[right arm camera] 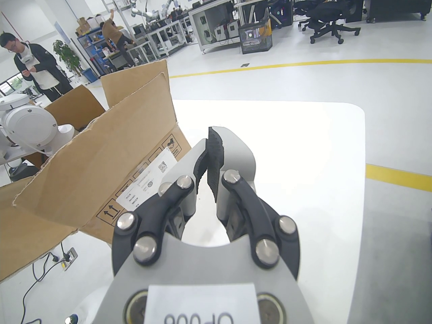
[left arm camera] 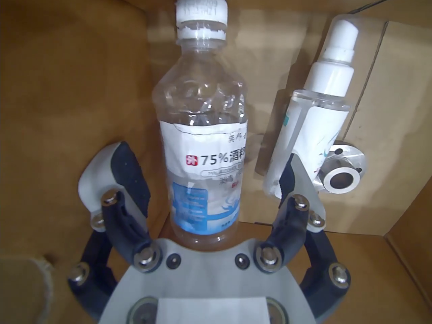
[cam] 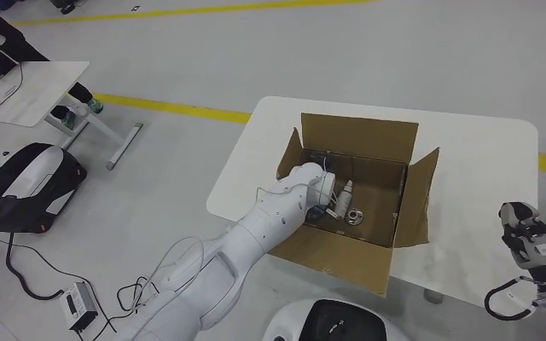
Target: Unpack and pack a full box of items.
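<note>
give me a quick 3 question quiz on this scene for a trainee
1. True or false: the left end effector is shut on the clear plastic bottle with a white cap.
2. What sits beside that bottle inside the brown cardboard box? A) white plastic spray bottle B) red ceramic mug C) green sponge
3. Fill in: the shut right end effector hangs over the white ____.
Key: 1 false, its jaws are open around it; 2 A; 3 table.

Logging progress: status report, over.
Left tool open around bottle in box. Right tool shut over table. Spray close beside one finger.
</note>
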Robot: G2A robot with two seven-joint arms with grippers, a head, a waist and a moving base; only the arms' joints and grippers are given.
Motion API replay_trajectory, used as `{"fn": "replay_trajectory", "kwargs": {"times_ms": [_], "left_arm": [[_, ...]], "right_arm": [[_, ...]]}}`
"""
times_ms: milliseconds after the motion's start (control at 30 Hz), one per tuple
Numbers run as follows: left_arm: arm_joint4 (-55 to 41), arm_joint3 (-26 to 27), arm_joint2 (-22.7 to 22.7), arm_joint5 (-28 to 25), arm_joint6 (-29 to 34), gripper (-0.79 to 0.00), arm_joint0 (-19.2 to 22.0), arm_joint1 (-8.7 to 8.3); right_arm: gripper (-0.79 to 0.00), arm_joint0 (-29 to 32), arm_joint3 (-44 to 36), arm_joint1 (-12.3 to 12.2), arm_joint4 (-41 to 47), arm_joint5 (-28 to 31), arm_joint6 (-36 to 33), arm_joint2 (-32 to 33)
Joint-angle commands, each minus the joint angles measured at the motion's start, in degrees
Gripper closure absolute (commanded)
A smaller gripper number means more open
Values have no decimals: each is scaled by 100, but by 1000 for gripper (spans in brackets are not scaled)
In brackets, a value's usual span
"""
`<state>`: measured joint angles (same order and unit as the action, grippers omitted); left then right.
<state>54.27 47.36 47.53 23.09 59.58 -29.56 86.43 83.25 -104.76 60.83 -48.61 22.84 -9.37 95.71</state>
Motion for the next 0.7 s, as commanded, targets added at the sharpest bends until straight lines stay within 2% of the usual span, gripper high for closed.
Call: {"fn": "replay_trajectory", "kwargs": {"times_ms": [0,33,100,367,467,633,667], "left_arm": [[82,-16,-11,0,7,-751,13,5],[118,-20,-17,4,19,-674,18,8],[231,-37,-39,14,53,-628,33,11],[466,-64,-79,-45,197,-646,8,34],[446,-99,-75,-104,233,-702,-11,54],[367,-219,-57,-177,211,-668,-22,99],[349,-250,-53,-190,188,-616,-22,109]], "right_arm": [[-49,0,0,0,0,0,0,0],[-49,0,0,0,0,0,0,0],[-52,0,0,0,0,0,0,0],[-55,0,0,0,0,0,0,0],[-55,0,0,0,0,0,0,0],[-71,0,0,0,0,0,0,0],[-92,0,0,0,0,0,0,0]]}}
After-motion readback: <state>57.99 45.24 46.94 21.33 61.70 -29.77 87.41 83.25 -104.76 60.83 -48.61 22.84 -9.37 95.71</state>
